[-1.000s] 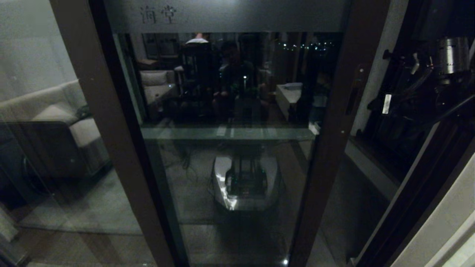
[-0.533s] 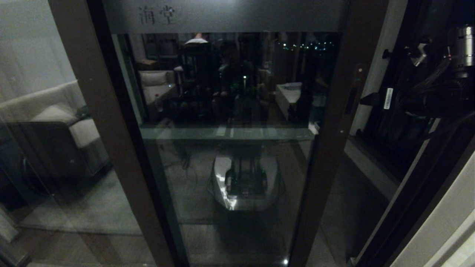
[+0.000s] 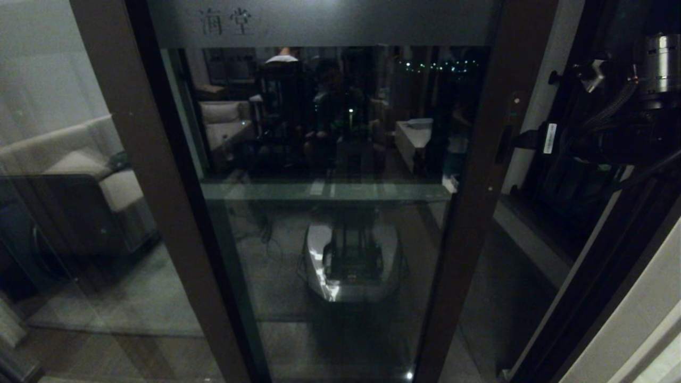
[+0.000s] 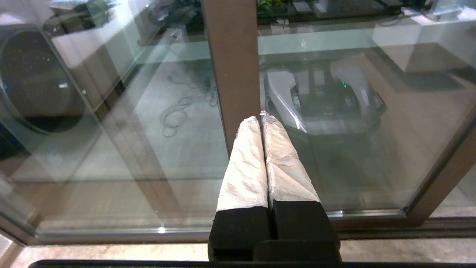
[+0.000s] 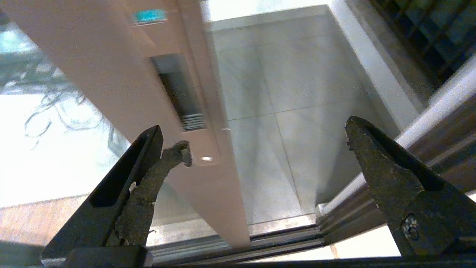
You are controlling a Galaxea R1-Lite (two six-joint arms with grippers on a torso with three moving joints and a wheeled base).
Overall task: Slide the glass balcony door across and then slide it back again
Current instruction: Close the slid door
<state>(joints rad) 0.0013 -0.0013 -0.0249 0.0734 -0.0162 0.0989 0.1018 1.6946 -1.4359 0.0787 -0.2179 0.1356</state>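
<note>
we see the glass balcony door straight ahead, its dark brown stile with the recessed handle slot on the right. our right gripper hangs near that stile with its jaws spread wide, holding nothing. our left gripper is parked low before the glass, its fingers pressed together and empty.
</note>
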